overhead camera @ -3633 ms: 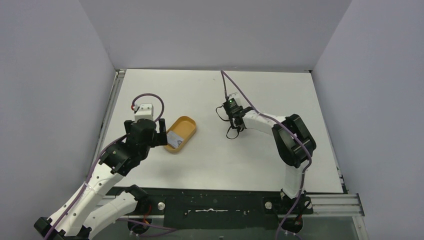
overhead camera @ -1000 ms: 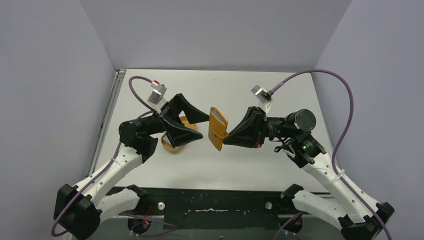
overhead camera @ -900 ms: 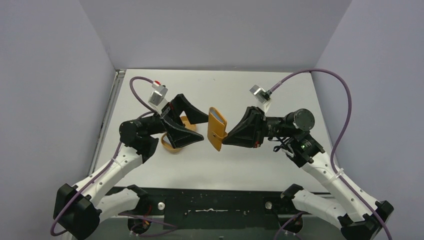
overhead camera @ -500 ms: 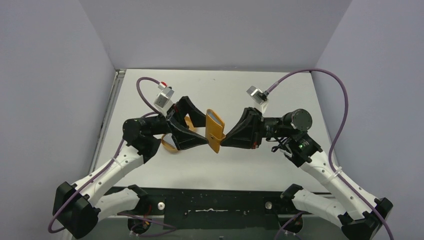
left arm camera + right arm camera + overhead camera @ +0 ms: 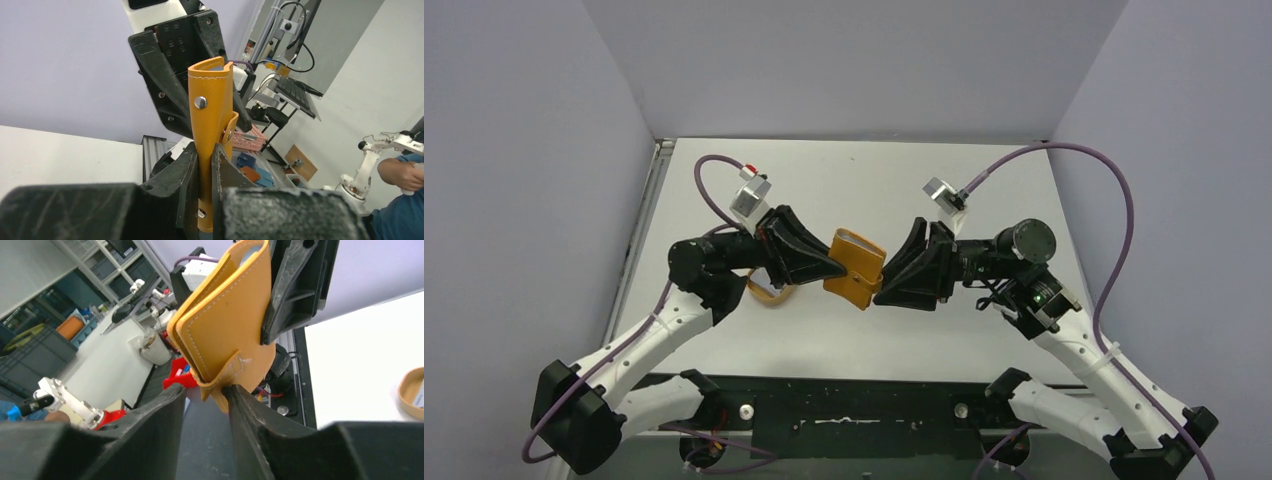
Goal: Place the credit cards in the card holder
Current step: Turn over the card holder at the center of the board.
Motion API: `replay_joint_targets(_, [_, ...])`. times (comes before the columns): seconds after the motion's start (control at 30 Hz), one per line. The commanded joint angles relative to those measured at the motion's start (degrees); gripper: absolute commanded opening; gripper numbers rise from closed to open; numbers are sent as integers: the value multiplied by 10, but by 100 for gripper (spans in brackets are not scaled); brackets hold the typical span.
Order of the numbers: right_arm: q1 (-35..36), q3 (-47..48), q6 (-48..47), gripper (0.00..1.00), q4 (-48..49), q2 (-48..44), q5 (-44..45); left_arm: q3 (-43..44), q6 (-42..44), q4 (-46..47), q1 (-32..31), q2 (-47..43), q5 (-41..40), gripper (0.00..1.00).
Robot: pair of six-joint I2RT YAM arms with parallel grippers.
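Hanging clear of the counter over its middle: tan-orange card holder (image 5: 855,270), folded, pinched from one side only. On its left edge, L gripper (image 5: 832,268), fingers (image 5: 187,172) pressed tight w/ the leather between them. On its right, R gripper (image 5: 882,285), letting go of the lower tab, its tips apart. Facing L wrist cam: snap stud (image 5: 200,102). Toward the left edge, just behind L gripper: orange oval tray (image 5: 769,293) resting on the counter, mostly hidden.
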Motion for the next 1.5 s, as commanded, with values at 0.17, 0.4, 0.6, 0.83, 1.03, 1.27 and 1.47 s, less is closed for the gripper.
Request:
replay_joint_targets(0.17, [5, 100, -248, 90, -350, -31, 123, -50, 52, -74, 31, -83, -52, 0])
replay_joint_targets(0.4, [5, 62, -306, 93, -470, -70, 460, -93, 209, -475, 37, -200, -257, 0])
replay_joint_targets(0.6, [5, 0, -247, 93, -524, -37, 720, -89, 217, -615, -31, -151, -398, 0])
replay_joint_targets(0.83, [5, -52, -194, 92, -521, -17, 808, -13, 230, -717, -159, -2, -587, 0])
replay_joint_targets(1.03, [5, -79, -162, 92, -528, -23, 859, -12, 159, -664, -164, 89, -624, 0])
replay_joint_targets(1.27, [5, -97, -167, 93, -517, -22, 844, 28, 122, -667, -169, 180, -639, 0])
replay_joint_targets(1.47, [6, -106, -186, 93, -513, -28, 836, 47, 106, -708, -169, 223, -657, 0])
